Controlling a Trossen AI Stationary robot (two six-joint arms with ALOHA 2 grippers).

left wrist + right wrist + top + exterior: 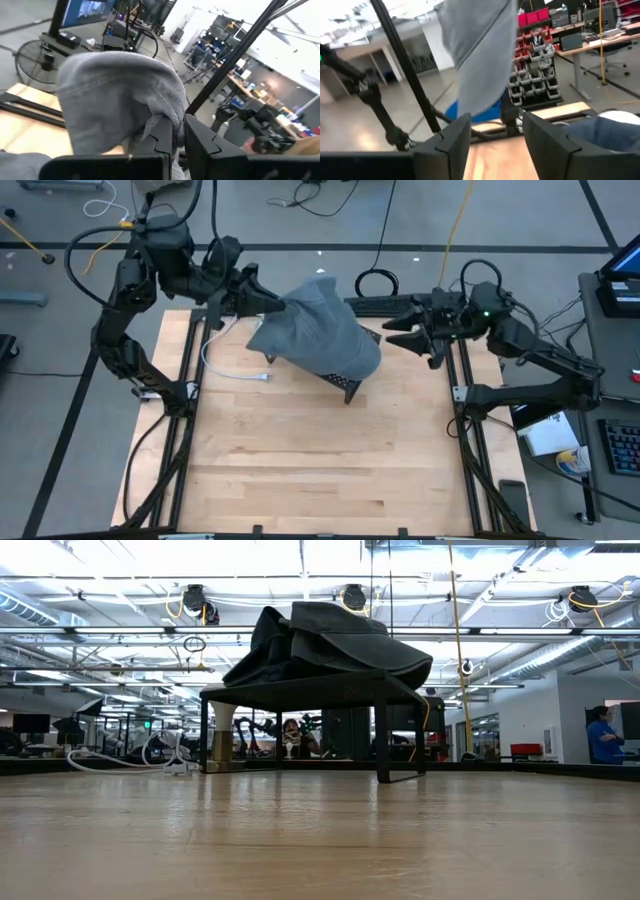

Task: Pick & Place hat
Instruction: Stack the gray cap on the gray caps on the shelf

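Note:
The grey hat (320,330) lies draped over a small black stand (345,388) near the table's far middle. In the low view the hat (330,640) sits crumpled on the stand's top (380,730). My left gripper (278,304) is at the hat's far-left edge, shut on its cloth. In its wrist view the hat (115,95) bulges just past the left gripper (179,137). My right gripper (392,327) hovers open just right of the hat, apart from it. Its wrist view shows the grey cloth (480,50) beyond the right gripper (495,135). My left gripper pinches the hat's cloth at its far-left edge (162,117) between the two fingers. It comes roughly level from the table's left. One layer or several, I cannot tell. The rest of the hat lies on the stand's top.
A white cable (225,365) curls on the table left of the stand. A black cable loop (377,282) lies beyond the far edge. Bare wooden tabletop (320,470) fills the near half. A person (603,735) stands far off in the room.

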